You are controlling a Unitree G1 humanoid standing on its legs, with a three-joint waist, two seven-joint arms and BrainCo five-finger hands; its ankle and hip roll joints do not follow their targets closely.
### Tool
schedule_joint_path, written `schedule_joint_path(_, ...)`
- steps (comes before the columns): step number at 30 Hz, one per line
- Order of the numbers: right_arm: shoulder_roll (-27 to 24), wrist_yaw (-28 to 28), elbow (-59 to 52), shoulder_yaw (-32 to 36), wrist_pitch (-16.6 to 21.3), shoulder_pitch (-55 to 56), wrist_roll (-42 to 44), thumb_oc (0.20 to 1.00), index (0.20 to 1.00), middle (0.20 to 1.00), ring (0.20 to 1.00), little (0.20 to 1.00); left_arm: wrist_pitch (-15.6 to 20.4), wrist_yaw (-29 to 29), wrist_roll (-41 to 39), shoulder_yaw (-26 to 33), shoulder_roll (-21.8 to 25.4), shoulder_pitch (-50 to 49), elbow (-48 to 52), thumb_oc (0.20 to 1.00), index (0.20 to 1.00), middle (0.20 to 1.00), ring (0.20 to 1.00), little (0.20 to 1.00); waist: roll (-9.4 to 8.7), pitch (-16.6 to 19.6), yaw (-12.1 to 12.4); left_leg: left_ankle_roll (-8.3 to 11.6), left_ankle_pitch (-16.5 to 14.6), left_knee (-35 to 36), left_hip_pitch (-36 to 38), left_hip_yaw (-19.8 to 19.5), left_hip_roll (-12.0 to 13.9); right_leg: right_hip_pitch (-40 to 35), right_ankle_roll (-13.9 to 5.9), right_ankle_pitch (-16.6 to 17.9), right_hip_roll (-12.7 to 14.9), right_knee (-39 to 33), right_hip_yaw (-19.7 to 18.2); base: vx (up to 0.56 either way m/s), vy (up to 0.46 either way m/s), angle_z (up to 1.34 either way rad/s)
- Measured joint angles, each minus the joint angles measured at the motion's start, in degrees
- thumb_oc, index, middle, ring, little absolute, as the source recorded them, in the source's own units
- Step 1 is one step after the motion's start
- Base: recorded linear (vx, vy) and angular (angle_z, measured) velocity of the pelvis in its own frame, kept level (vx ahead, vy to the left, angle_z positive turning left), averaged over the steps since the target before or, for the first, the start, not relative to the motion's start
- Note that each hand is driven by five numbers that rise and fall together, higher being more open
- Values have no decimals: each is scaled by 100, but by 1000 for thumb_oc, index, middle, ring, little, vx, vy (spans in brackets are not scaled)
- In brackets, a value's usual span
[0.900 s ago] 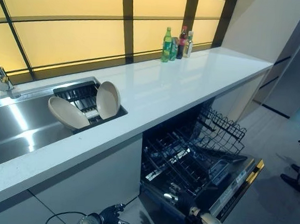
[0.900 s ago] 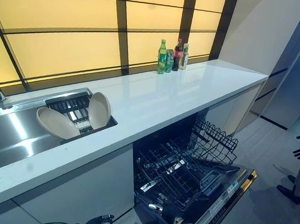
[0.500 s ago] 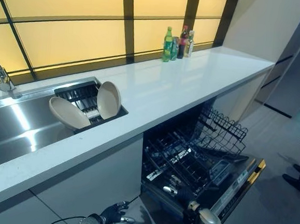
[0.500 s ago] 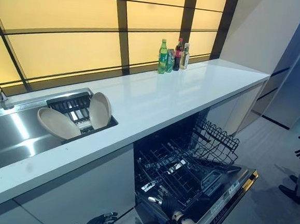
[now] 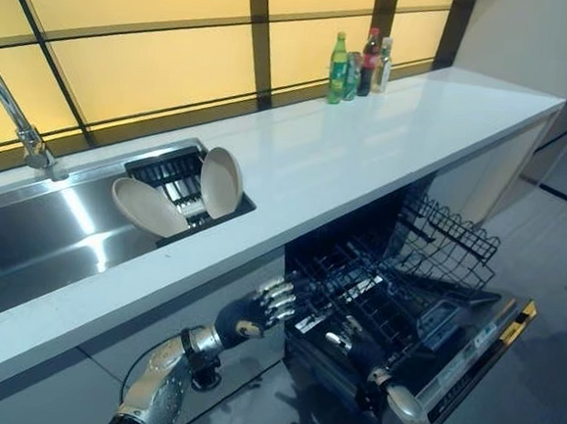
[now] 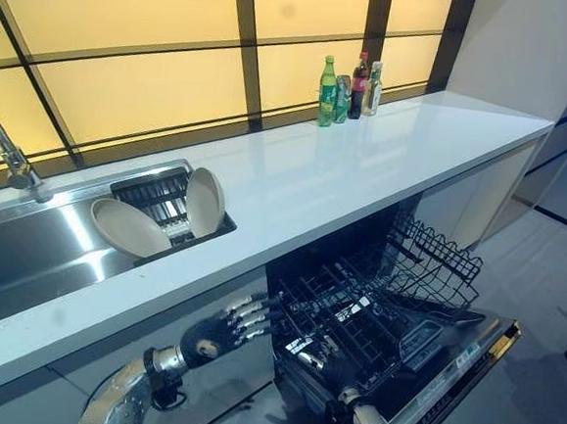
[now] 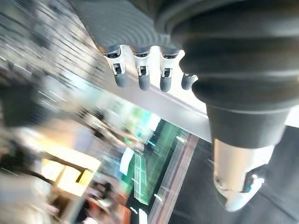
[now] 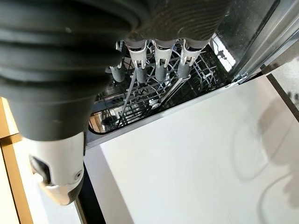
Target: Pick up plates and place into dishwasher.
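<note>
We log two plates (image 5: 182,192) leaning in the sink rack (image 5: 173,174), our left hand (image 5: 256,313) spread and empty in front of the counter (image 5: 367,150), our right hand (image 5: 352,343) relaxed, fingers straight, over the open dishwasher (image 5: 394,299), bottles (image 5: 359,66) at the window.

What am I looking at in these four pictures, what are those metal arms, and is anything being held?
This is a humanoid robot in a kitchen. Two pictures come from cameras on its head, looking down; the other two come from cameras on its wrists. The left hand, silver fingers straight, is rising in front of the white countertop edge. The right hand reaches over the black wire dishwasher rack, fingers relaxed. Neither holds anything. Two beige round plates lean in a dark drying rack beside the steel sink. Some bottles stand at the far end by the window.
</note>
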State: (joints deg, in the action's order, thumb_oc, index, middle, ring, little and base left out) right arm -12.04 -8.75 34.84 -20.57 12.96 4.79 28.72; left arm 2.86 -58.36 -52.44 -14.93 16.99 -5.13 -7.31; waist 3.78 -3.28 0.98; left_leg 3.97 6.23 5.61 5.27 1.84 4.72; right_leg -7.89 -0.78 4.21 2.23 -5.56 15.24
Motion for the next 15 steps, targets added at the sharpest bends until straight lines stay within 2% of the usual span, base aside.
schedule_joint_path(2,34,38,0,14,34,1,-9,1000,1000,1000,1000,1000,-227,-203,-576,253,-189,65,692,1000,1000,1000,1000,1000,-5,-8,13,-1,3,0,0,-41,-4,-5,-1,0,0,0,33,10,-36,9)
schedule_joint_path(4,83,56,-1,10,41,-1,-11,1000,1000,1000,1000,1000,-225,-183,-965,367,-230,159,1300,1000,1000,1000,1000,1000,4,-10,15,-1,2,0,-1,-51,-6,-12,-3,-3,0,0,40,-2,-12,2)
schedule_joint_path(6,112,69,-1,2,41,2,-59,1000,1000,1000,1000,1000,-27,165,-1052,614,-170,364,1754,1000,1000,1000,1000,1000,23,-21,24,-1,2,0,-13,-60,-7,-19,-3,-3,-2,0,42,0,0,0)
schedule_joint_path(8,108,101,-4,-9,41,33,-121,1000,1000,1000,1000,1000,351,581,-1119,966,-62,580,1896,1000,1000,1000,1000,1000,52,-20,46,0,-1,1,-14,-66,-7,-37,-1,-5,-2,0,47,0,0,0)
schedule_joint_path(9,90,109,-16,-13,41,87,-151,1000,1000,1000,1000,1000,763,1020,-923,1131,64,684,1951,1000,1000,1000,1000,1000,66,-15,67,1,-2,2,-27,-85,-7,-39,4,-9,-4,0,55,0,0,0)
schedule_joint_path(12,-4,108,-72,-15,40,264,-238,1000,1000,1000,1000,1000,1797,2504,228,1687,1009,911,1919,1000,1000,1000,1000,1000,71,-44,162,6,-5,-2,-117,-198,-14,13,20,-19,-4,-1,158,8,10,15)
schedule_joint_path(14,-89,111,-62,-6,41,327,-258,1000,1000,1000,1000,1000,2478,3869,1496,2212,1627,1015,1685,1000,1000,1000,1000,1000,92,-48,225,7,-3,-2,-120,-199,-20,-17,17,-32,19,-1,238,20,7,17)
schedule_joint_path(15,-81,113,-63,-3,42,338,-258,1000,1000,1000,1000,1000,2661,4429,2057,2386,1918,1075,1570,1000,1000,1000,1000,1000,94,-47,280,7,-3,-2,-114,-201,-24,-25,8,-38,18,0,241,24,4,7)
